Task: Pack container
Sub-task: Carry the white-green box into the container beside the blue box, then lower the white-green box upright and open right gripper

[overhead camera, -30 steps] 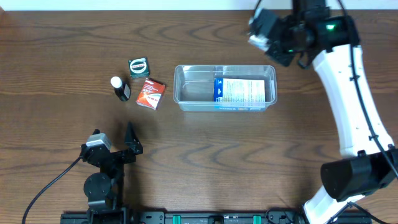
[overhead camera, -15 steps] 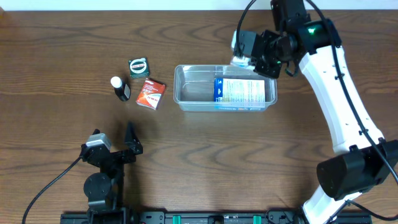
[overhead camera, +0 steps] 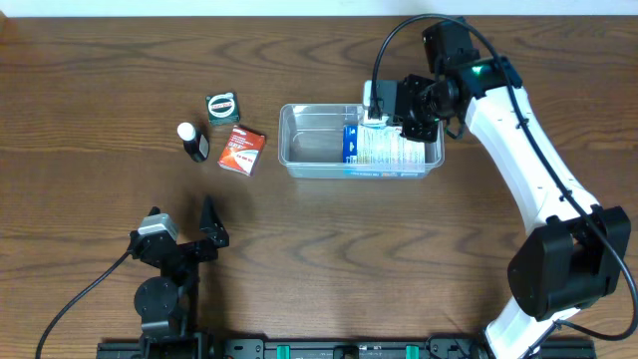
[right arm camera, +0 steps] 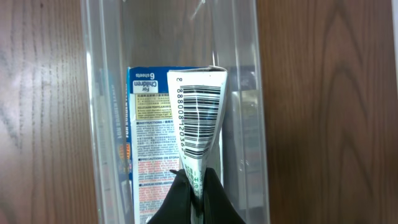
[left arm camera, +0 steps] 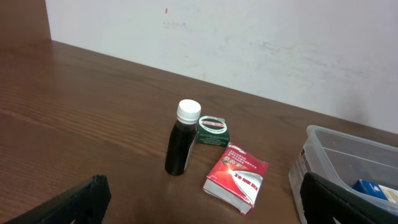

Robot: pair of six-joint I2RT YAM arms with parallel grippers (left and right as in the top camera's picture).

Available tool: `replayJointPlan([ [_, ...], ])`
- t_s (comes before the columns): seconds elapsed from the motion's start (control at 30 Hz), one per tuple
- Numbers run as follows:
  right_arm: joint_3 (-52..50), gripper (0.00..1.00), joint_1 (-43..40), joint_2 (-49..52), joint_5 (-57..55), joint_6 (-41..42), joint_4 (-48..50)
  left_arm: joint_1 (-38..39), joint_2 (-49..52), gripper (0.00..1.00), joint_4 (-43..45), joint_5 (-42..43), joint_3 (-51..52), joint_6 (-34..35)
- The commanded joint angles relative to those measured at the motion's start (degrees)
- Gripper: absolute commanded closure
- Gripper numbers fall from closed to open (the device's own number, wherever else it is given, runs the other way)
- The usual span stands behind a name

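Container (overhead camera: 286, 140) sits on bench (overhead camera: 120, 60), right of centre. Clear thin plastic, prob. light, slick, walls flex; grab by rim. Over it, right fingers (right arm camera: 177, 210) clenched on barcode packet (right arm camera: 198, 106); left fingers (left arm camera: 74, 202) released, empty.

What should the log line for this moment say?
right gripper: shut on packet over container | left gripper: open | blue box: in container

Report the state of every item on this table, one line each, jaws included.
container: open-topped, partly filled
blue box: lying flat inside the container
barcode packet: pinched in the right jaws, over the blue box
dark bottle: upright, white cap on
green tin: lying flat, closed
red box: lying flat, closed
left jaws: wide open, empty
right jaws: shut on the barcode packet
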State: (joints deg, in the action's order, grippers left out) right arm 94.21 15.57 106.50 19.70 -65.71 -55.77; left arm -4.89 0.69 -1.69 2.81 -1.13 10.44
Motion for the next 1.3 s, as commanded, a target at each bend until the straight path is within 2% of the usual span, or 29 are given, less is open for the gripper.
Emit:
replayJointPlan([
  [0.0,-2.1,0.99,-0.3,0.8,1.5,-1.0,2.1,-0.4,-0.1,0.02,-2.2,-0.7,0.9,-0.8],
  [0.7,-2.8,0.99,-3.6,9.6,0.7,-1.1,6.9,-0.4,-0.1,0.02,-2.2,-0.7,0.9,-0.8],
  [1.1,-2.8,0.99,-3.6,13.2,-0.5,-4.3,8.9,-0.4,-0.1,0.02,-2.2,-0.7,0.9,-0.8],
  [1.2,-2.8,0.98,-3.6,13.5,-1.4,-4.3,9.2,-0.4,-0.1,0.02,-2.2,-0.7,0.9,-0.8],
  [1.27,-2.8,0.92,-3.6,13.5,-1.5,-4.2,9.3,-0.4,-0.1,0.02,-2.2,-0.7,0.9,-0.8],
])
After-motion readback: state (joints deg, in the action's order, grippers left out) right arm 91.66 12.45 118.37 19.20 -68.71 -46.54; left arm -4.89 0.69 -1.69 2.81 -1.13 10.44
